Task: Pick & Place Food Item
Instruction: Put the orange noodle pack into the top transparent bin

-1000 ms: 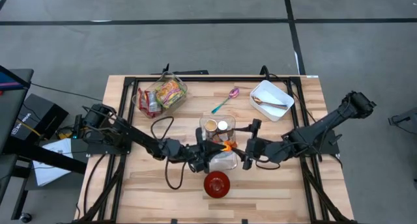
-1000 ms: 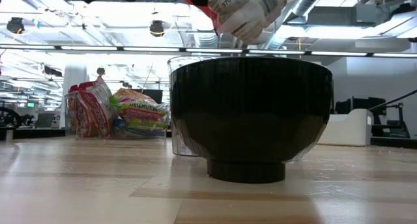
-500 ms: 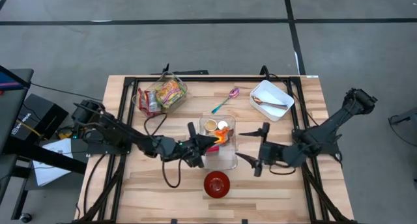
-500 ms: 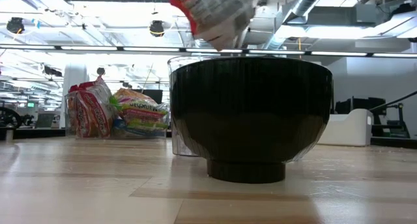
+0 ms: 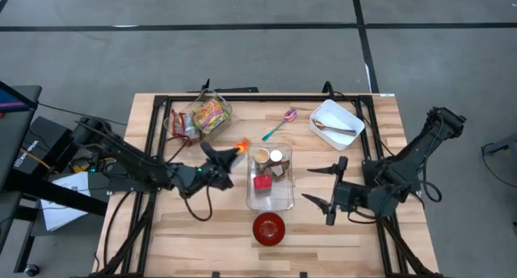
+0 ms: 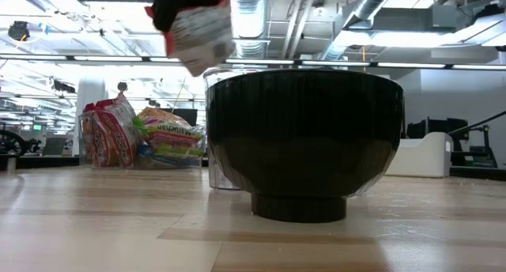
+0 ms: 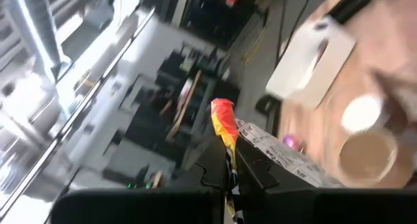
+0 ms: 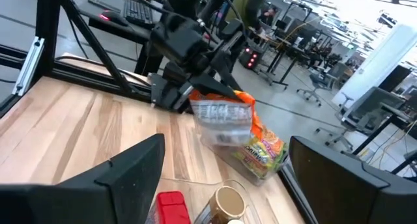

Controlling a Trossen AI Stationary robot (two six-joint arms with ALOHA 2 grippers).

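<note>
The snack packet (image 5: 237, 147) was up in the air, pinched by the left gripper (image 5: 220, 155), just left of the clear container (image 5: 271, 199). Placing was still left. Right gripper (image 5: 325, 188) hovered spread apart over the bench (image 5: 161, 237).

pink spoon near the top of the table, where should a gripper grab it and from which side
Grip the pink spoon on its thin teal handle, about halfway along, coming straight down from above. It lies flat on the table at a diagonal, so the fingers should close across the handle. It lies apart from the clear container and the white tray, so a descent looks unobstructed. The bowl end is probably too wide to pinch well.
</note>
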